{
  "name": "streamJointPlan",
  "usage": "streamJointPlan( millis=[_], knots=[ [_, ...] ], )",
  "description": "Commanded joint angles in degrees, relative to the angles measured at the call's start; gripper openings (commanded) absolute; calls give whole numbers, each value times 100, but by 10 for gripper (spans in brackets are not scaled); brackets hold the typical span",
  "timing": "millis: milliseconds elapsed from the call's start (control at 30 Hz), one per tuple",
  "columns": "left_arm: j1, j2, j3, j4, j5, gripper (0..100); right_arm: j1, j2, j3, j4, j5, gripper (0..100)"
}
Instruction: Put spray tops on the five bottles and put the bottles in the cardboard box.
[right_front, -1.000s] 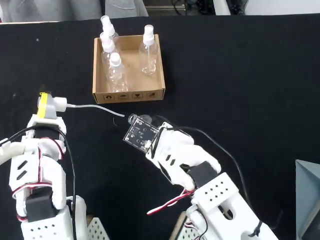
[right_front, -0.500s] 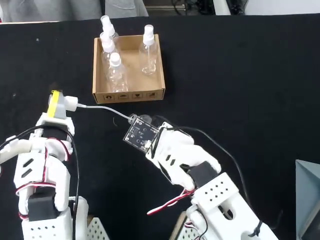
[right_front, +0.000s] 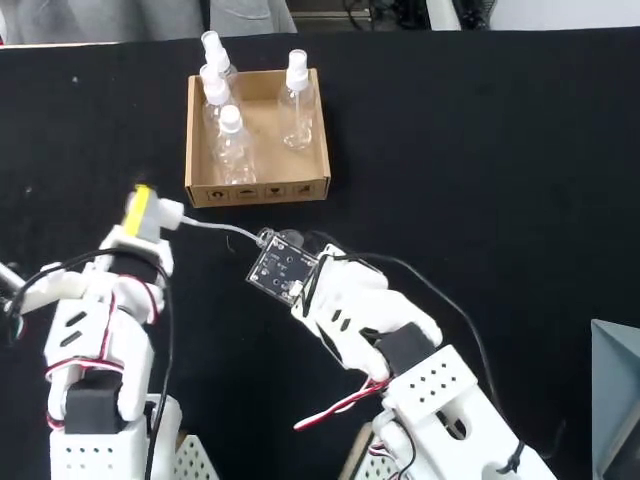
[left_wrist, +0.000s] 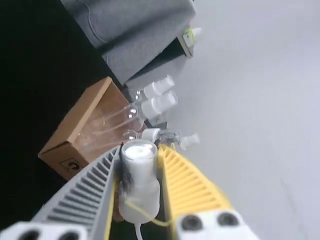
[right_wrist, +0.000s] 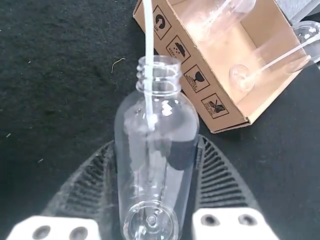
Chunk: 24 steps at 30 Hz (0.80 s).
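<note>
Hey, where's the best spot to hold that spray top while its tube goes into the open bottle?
Hold the spray top by its stubby white cap, pinched from opposite sides, as the left gripper does. That leaves the thin tube free to slide down the bottle neck; the tube looks too bendy to grip.

White top (left_wrist: 138, 192) between left gripper's (left_wrist: 139, 152) ribbed grey and yellow fingers; clear bottle (right_wrist: 150, 115) between right gripper's (right_wrist: 156, 145) ribbed black fingers. Brown box (right_front: 258, 190), black table (right_front: 480, 150).
</note>
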Motion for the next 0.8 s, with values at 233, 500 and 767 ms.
streamJointPlan(
  millis=[233, 500, 767],
  knots=[
    [602, -62, 119, -237, -431, 30, -141, -233, -40, -185, 35, 100],
    [725, -62, 1068, -1609, -1081, 30, -141, -233, -57, -185, 35, 100],
    [945, -62, 1182, -1732, -1090, 30, -123, -233, -66, -237, 35, 100]
  ],
)
